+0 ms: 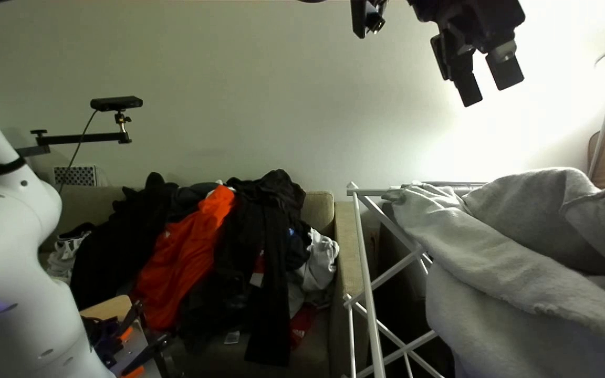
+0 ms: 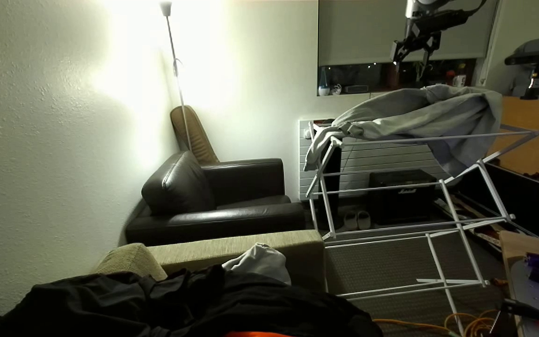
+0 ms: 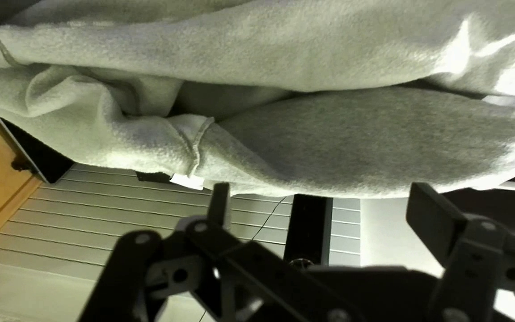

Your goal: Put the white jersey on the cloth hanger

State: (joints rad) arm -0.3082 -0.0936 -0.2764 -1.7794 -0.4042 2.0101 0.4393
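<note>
Pale grey fleece is shown in the jersey (image 2: 405, 122), which is draped in loose folds across the top of the white drying rack (image 2: 459, 226). In an exterior view part of it is let down past an end of the rack, and another length is hung below the near top rail toward the opposite end. In the wrist view the claw (image 3: 324, 208) is seen with its fingers (image 3: 434, 223) spread wide; nothing is gripped between them. In both exterior views it is held above the jersey and apart from it. The jersey is spread across the upper half of the wrist view, and a white slatted panel (image 3: 96, 223) is partly hidden behind it.

A sofa (image 1: 319, 210) is heaped with dark clothes (image 1: 276, 205), among which an orange-red garment (image 1: 187, 252) is laid; a light garment (image 1: 321, 262) is bunched at the end of the heap nearest the rack. The white robot arm (image 1: 13, 262) is cut off by the edge of an exterior view. Past the sofa, a floor lamp (image 2: 165, 8) is placed behind a dark leather armchair (image 2: 213, 224), and beyond the rack a black box (image 2: 403, 206) and a pair of pale slippers (image 2: 363, 219) are set on the floor (image 2: 382, 267).
</note>
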